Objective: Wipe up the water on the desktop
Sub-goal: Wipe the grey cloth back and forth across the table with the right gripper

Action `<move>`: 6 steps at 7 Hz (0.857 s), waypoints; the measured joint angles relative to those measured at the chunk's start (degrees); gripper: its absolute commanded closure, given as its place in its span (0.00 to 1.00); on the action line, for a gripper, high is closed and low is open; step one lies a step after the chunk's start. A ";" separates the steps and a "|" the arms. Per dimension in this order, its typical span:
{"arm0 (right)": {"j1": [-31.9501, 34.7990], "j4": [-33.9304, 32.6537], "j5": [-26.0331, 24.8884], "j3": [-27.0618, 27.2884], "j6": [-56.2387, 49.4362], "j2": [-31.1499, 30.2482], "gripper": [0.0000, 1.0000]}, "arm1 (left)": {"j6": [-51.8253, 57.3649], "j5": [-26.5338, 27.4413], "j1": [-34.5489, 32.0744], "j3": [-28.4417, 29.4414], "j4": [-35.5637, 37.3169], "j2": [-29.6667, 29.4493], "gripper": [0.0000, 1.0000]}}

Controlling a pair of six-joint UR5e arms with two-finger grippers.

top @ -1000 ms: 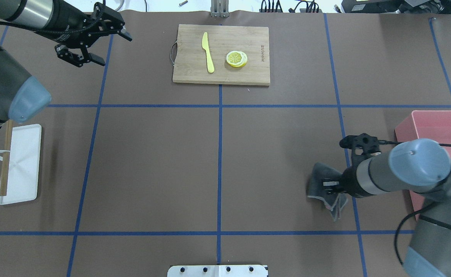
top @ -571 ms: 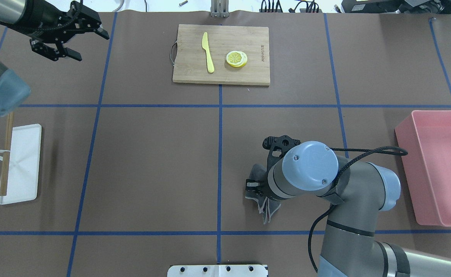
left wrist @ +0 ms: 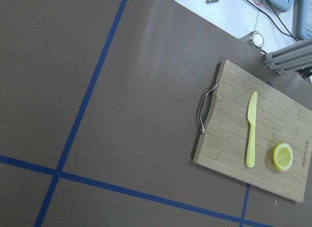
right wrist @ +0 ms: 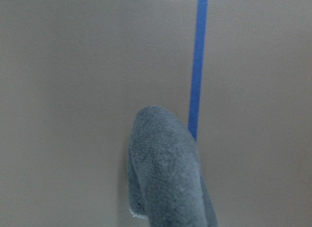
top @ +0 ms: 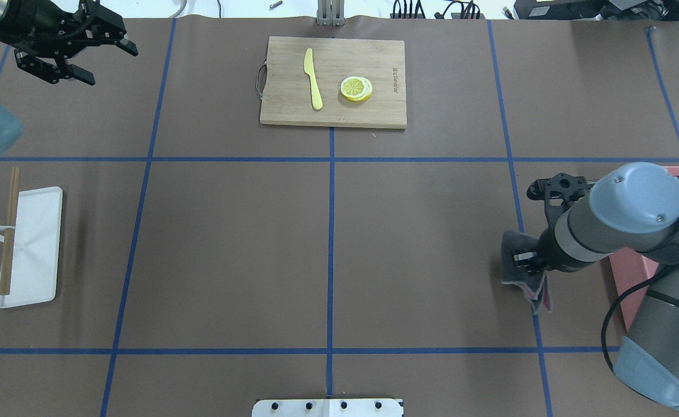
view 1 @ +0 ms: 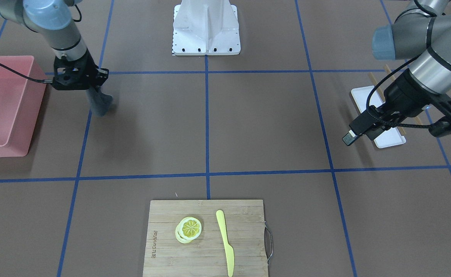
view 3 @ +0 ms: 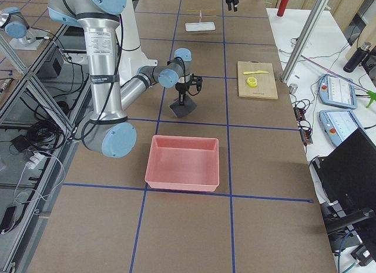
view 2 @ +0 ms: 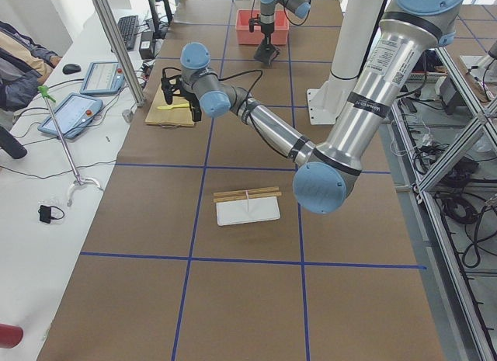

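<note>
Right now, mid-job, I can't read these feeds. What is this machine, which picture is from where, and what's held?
Two robot arms work at a brown desktop marked with blue tape. One picture looks down from behind the robot, one faces it across the table, two look from the table's ends, two come from wrist cameras. The right end effector is shut on a grey cloth touching the desktop near a pink plastic tub. The left end effector hangs open, empty. Also there: a bamboo cutting board with a yellow knife and lemon slices, and a white tray.
</note>
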 measured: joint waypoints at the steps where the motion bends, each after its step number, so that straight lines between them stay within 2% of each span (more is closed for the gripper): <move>1: 0.01 -0.14 0.28 -0.13 0.29 0.92 1.00 | 2.12 0.00 -0.55 -0.10 0.01 1.20 0.02; 2: -2.31 -0.37 -0.01 -1.09 4.94 5.05 1.00 | 5.94 0.00 -1.46 -0.18 -0.01 2.86 0.02; 3: -6.27 -0.55 -1.27 -3.78 12.26 12.05 1.00 | 10.65 0.04 -2.40 -0.17 -0.02 4.66 0.02; 5: -11.74 -0.62 -4.49 -12.35 23.52 26.61 1.00 | 17.28 0.15 -3.89 0.05 0.07 6.92 0.02; 6: -11.88 -0.59 -4.77 -13.46 24.75 27.87 1.00 | 18.16 0.16 -4.12 0.14 0.06 7.25 0.02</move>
